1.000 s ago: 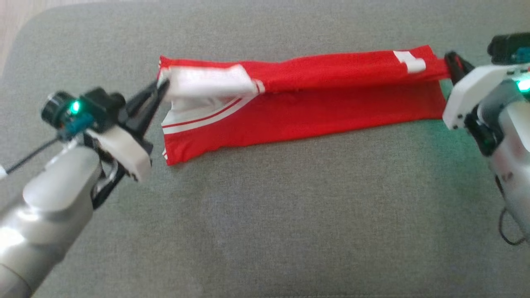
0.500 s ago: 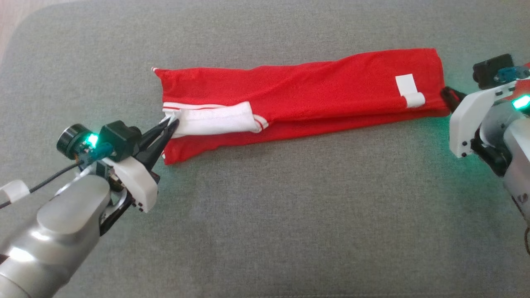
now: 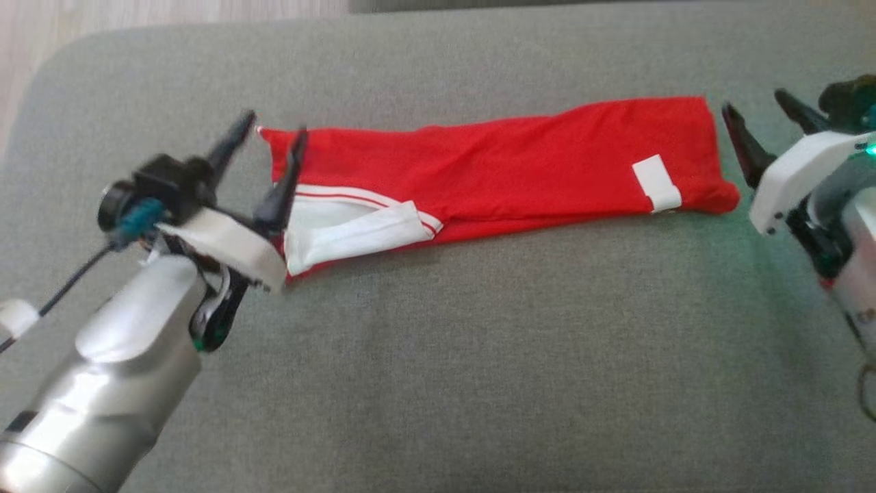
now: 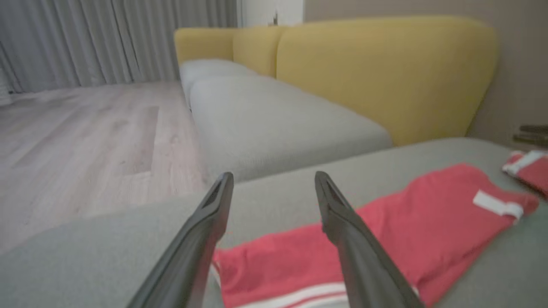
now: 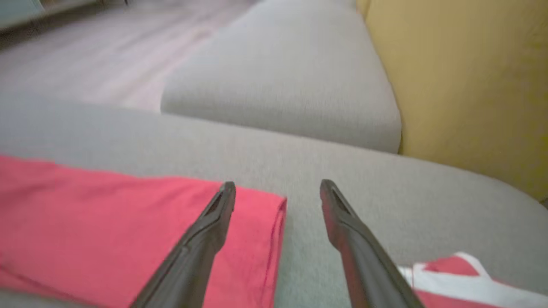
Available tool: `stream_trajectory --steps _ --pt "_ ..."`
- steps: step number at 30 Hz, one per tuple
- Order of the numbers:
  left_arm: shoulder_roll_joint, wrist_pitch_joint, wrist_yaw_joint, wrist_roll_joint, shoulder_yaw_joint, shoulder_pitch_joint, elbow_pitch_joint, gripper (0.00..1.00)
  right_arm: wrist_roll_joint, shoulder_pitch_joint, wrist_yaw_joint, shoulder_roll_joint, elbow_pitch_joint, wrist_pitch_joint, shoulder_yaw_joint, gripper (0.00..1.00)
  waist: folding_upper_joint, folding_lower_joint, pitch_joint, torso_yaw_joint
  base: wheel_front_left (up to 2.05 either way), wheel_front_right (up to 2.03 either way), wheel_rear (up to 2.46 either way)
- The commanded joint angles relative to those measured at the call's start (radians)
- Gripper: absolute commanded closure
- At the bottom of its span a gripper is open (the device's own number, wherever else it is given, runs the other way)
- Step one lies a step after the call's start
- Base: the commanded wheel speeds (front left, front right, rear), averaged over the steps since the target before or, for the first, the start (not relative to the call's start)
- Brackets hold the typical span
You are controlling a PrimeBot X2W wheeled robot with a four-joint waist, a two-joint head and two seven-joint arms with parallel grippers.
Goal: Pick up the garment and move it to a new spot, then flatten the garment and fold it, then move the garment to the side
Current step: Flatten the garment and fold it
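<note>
The garment is red with white trim and a white tag, and lies folded in a long strip across the grey cushion. My left gripper stands open at its left end, above the white-trimmed part, holding nothing. My right gripper is open just off the garment's right end, also holding nothing. In the left wrist view the open left gripper hovers over the garment. In the right wrist view the open right gripper straddles the edge of the garment.
A second red and white cloth lies on the cushion beyond the garment's right end, seen too as the cloth. A yellow backrest and a grey seat stand behind. Wood floor lies past the cushion's far left.
Both grippers have opened and let go of the garment's ends. The garment, held stretched between them before, now lies folded lengthwise on the cushion, and both grippers have drawn slightly away.
</note>
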Motion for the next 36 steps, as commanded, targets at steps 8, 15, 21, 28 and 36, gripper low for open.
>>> stream_trajectory --steps 8,15,21,28,36 --pt "-0.042 -0.012 0.109 0.112 0.398 0.207 -0.279 0.00 -0.083 0.022 -0.002 0.184 -0.031 -0.209 -0.196 0.00 -0.0001 0.0000 -0.087 -0.025 0.00 0.00 0.00" --pt "-0.148 -0.012 0.125 0.253 0.599 0.445 -0.412 0.00 -0.329 0.264 -0.002 0.348 -0.309 -0.212 -0.510 0.00 -0.0001 0.0000 -0.121 -0.034 0.00 0.00 0.00" --pt "-0.226 -0.012 0.086 0.369 0.694 0.599 -0.431 0.00 -0.481 0.505 -0.002 0.427 -0.480 -0.212 -0.629 0.00 -0.0001 0.0000 -0.131 -0.038 0.00 0.00 0.00" --pt "-0.286 -0.012 0.034 0.439 0.760 0.659 -0.415 0.00 -0.447 0.602 -0.002 0.429 -0.542 -0.212 -0.584 0.00 -0.0001 0.0000 -0.128 -0.040 0.00 0.00 0.00" --pt "-0.324 -0.012 -0.027 0.511 0.805 0.630 -0.402 0.00 -0.470 0.571 -0.002 0.430 -0.547 -0.212 -0.590 0.00 -0.0001 0.0000 -0.092 -0.027 0.00 0.00 0.00"
